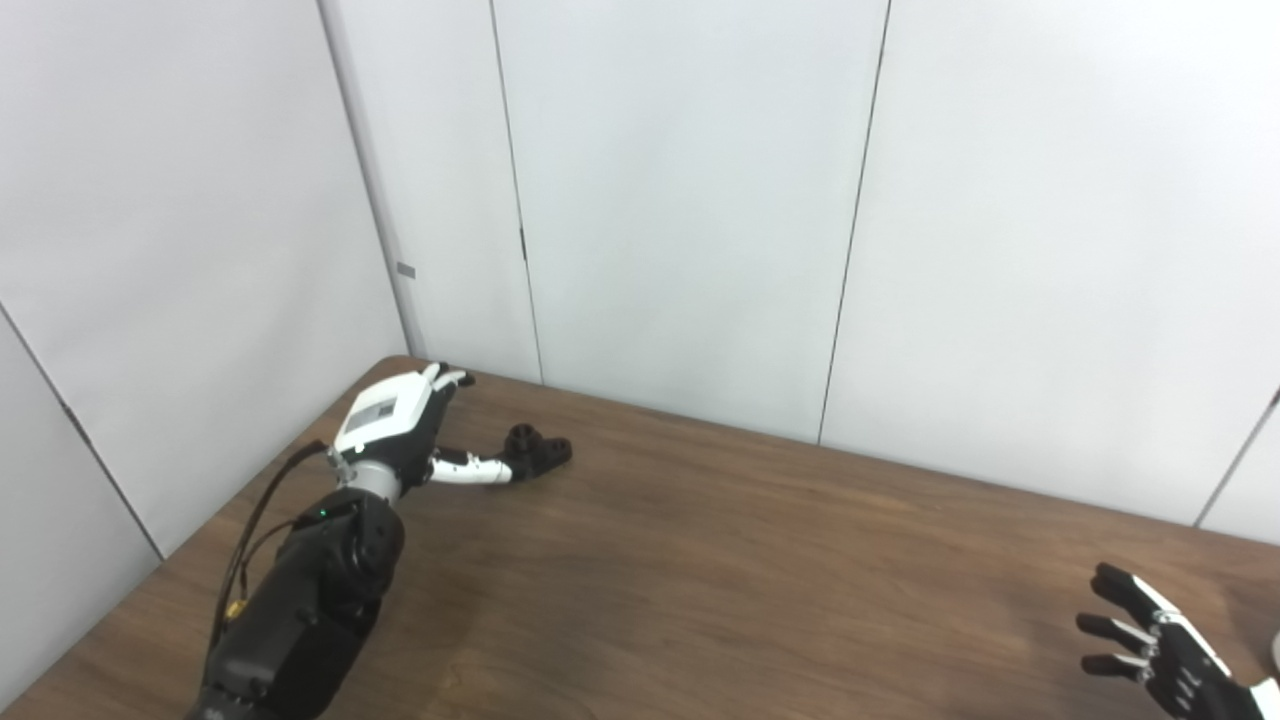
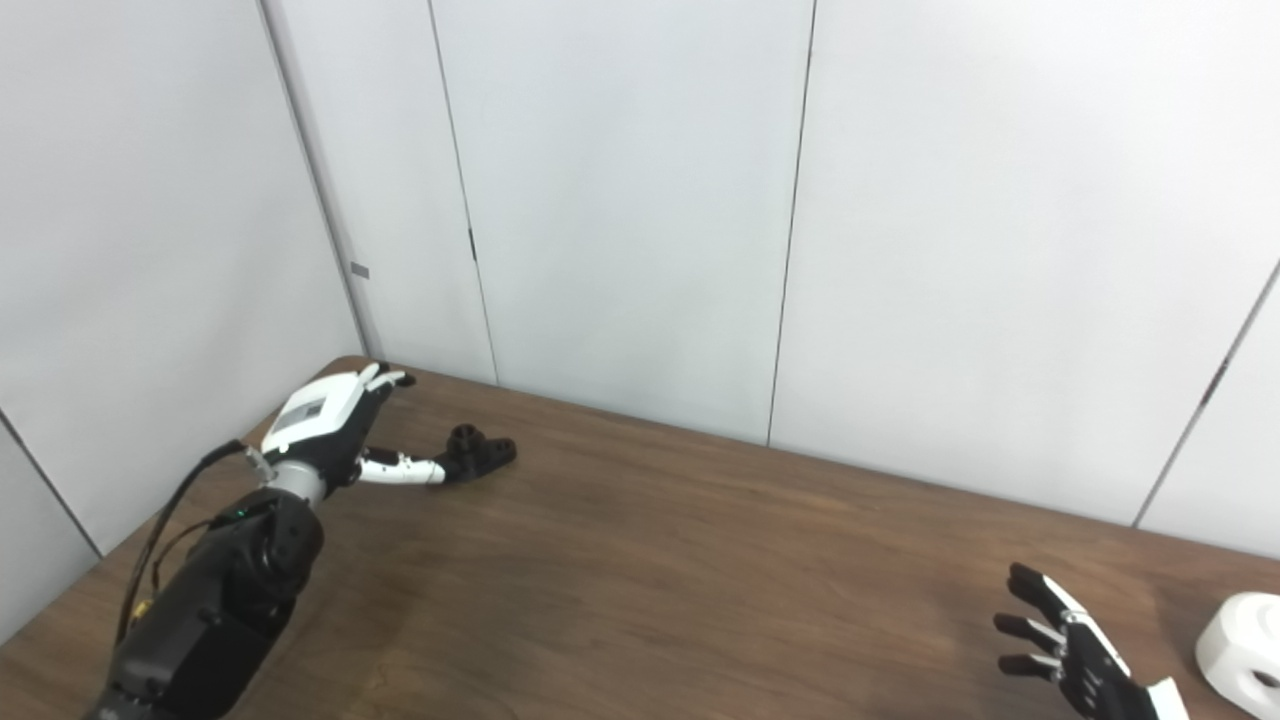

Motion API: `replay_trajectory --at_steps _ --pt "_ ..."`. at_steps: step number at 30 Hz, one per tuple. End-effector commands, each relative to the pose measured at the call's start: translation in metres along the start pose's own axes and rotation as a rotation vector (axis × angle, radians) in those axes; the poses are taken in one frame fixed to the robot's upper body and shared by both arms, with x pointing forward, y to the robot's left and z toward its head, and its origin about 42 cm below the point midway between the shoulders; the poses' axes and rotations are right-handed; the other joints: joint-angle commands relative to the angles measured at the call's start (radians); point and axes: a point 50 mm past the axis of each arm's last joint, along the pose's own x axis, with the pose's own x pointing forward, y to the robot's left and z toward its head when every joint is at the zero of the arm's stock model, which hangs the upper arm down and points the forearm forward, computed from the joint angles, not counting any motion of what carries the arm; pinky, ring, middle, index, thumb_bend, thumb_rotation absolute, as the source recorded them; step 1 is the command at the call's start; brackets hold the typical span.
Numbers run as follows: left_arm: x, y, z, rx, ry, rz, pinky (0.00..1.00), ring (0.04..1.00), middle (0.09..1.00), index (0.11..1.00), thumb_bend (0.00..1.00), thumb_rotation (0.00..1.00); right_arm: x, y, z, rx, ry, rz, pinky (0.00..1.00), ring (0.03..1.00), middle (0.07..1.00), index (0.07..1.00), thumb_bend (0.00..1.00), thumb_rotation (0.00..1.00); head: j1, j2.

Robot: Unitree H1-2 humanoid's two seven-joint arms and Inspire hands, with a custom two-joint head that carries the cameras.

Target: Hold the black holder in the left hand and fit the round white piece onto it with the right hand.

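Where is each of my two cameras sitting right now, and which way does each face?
Left eye view: on the head, looking down across the table toward the wall; left hand at the black holder, right hand at the bottom right corner.
Right eye view: beside it, slightly rightward, same direction; both hands, plus the round white piece at the right edge.
Shared: table, holder, both hands.

Dark wooden table (image 1: 700, 580) (brown grain), pale panelled wall (image 1: 680, 200) behind
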Motion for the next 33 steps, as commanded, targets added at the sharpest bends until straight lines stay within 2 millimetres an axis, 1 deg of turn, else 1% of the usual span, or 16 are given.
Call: replay_trajectory --at_steps 1,7,12,22,25,28,30,31,33 --pt "0.008 0.019 0.003 0.011 -0.018 0.082 0.92 1.000 1.000 0.893 1.00 0.45 0.007 -0.005 0.015 -0.007 -0.072 -0.013 0.63 0.775 0.874 0.859 0.70 0.00 -0.001 0.000" --pt "0.016 0.003 -0.005 0.070 0.011 0.089 0.93 1.000 1.000 0.871 0.98 0.44 0.007 -0.005 0.016 -0.007 -0.067 -0.015 0.64 0.775 0.871 0.856 0.70 0.00 -0.006 0.001" --pt "0.018 -0.006 -0.005 0.067 0.030 0.088 1.00 1.000 1.000 0.867 0.98 0.45 0.006 -0.005 0.016 -0.005 -0.067 -0.013 0.64 0.773 0.865 0.856 0.70 0.00 -0.008 0.003" --pt "0.025 -0.022 -0.006 0.041 0.028 0.104 1.00 1.000 1.000 0.836 0.96 0.43 0.004 -0.004 0.019 -0.016 -0.056 -0.015 0.63 0.774 0.875 0.856 0.70 0.00 -0.013 0.007" --pt "0.027 -0.026 -0.007 0.020 0.035 0.103 1.00 1.000 1.000 0.833 0.96 0.45 0.003 -0.003 0.020 -0.019 -0.054 -0.012 0.64 0.776 0.878 0.859 0.70 0.00 -0.020 0.005" --pt "0.031 -0.029 -0.007 -0.008 0.042 0.100 1.00 1.000 1.000 0.827 0.95 0.45 0.002 -0.001 0.020 -0.020 -0.049 -0.012 0.63 0.774 0.881 0.858 0.70 0.00 -0.027 0.007" --pt "0.034 -0.030 -0.007 -0.015 0.044 0.100 0.98 1.000 1.000 0.821 0.95 0.45 0.001 -0.001 0.021 -0.020 -0.043 -0.011 0.64 0.778 0.884 0.861 0.70 0.00 -0.028 0.011" --pt "0.035 -0.031 -0.007 -0.016 0.045 0.100 0.96 1.000 1.000 0.818 0.94 0.45 0.001 -0.001 0.022 -0.021 -0.043 -0.010 0.66 0.787 0.888 0.866 0.70 0.00 -0.032 0.012" --pt "0.036 -0.031 -0.007 -0.016 0.047 0.098 0.96 1.000 1.000 0.816 0.94 0.45 0.000 0.000 0.024 -0.024 -0.043 -0.009 0.68 0.795 0.889 0.871 0.69 0.00 -0.038 0.014"
